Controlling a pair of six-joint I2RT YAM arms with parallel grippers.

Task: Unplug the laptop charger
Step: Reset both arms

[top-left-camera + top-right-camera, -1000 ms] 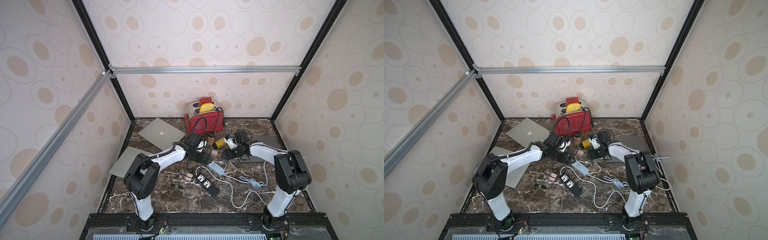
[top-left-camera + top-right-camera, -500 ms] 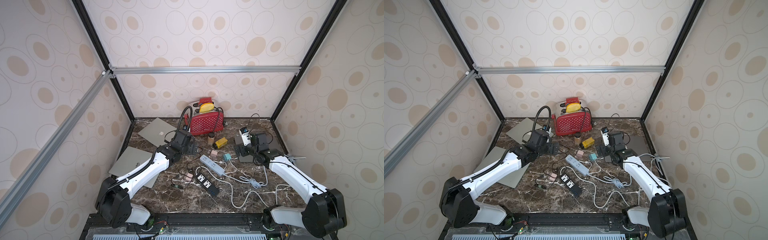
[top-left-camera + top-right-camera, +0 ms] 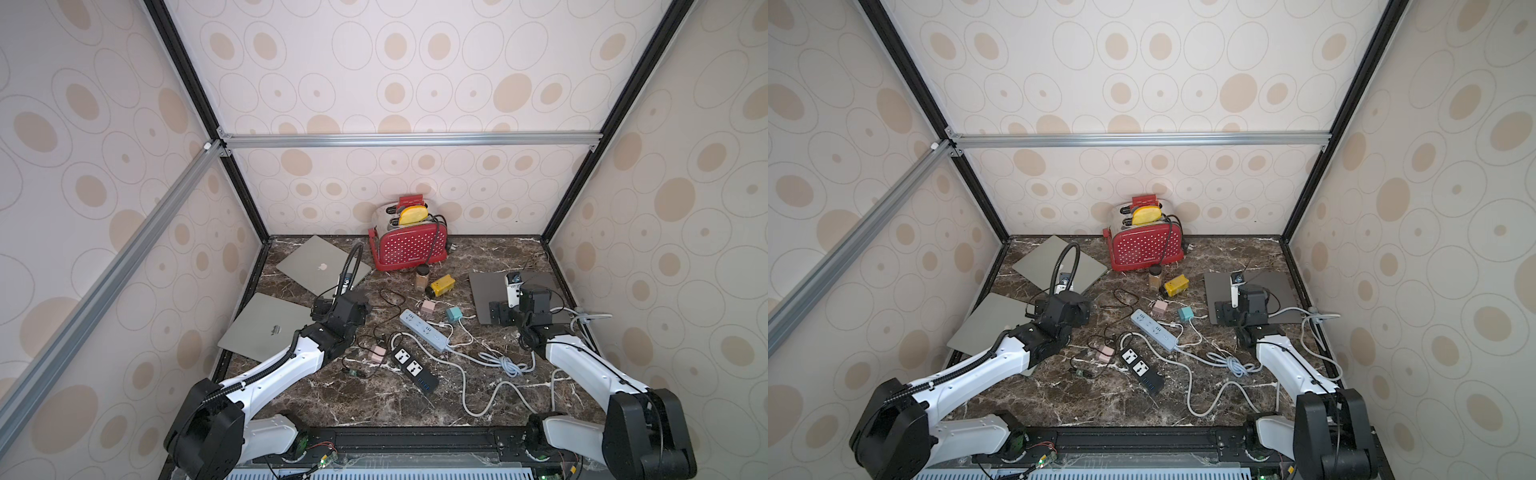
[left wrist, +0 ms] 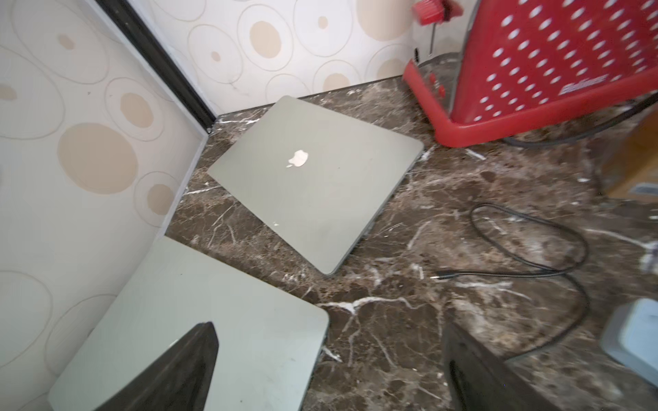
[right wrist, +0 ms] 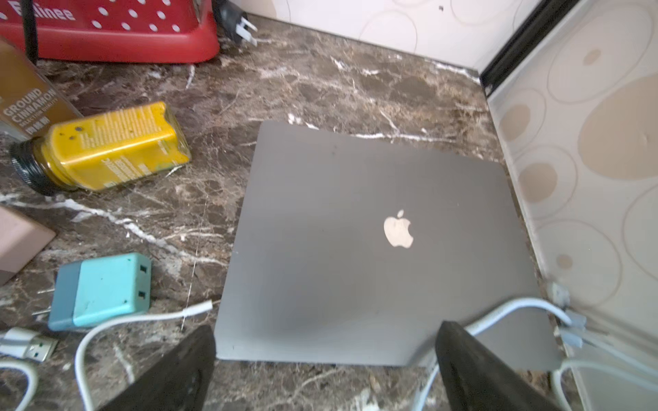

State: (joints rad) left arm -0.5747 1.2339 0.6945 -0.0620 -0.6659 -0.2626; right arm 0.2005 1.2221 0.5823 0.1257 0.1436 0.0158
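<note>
Within the last second both arms have drawn out of the tangle in the middle of the marble table and back toward their own sides. The right gripper, partly closed near the white power strip a moment ago, now stands with jaws wide and empty above the near edge of the dark grey laptop by the table's right edge. The left gripper, as wide as it was and also empty, hangs over the inner corner of the front silver laptop. The rear silver laptop lies beyond it, toward the back left corner. Left behind in mid-table is the teal charger, lying on its side with its prongs bare, near the strip but in none of its sockets. A thin white lead ends with its plug free just short of the grey laptop's side (whether it runs from the teal block I cannot tell). Judging from this, the unplugging looks done and the retreat reads as the closing move, with nothing left for either arm to release.
</note>
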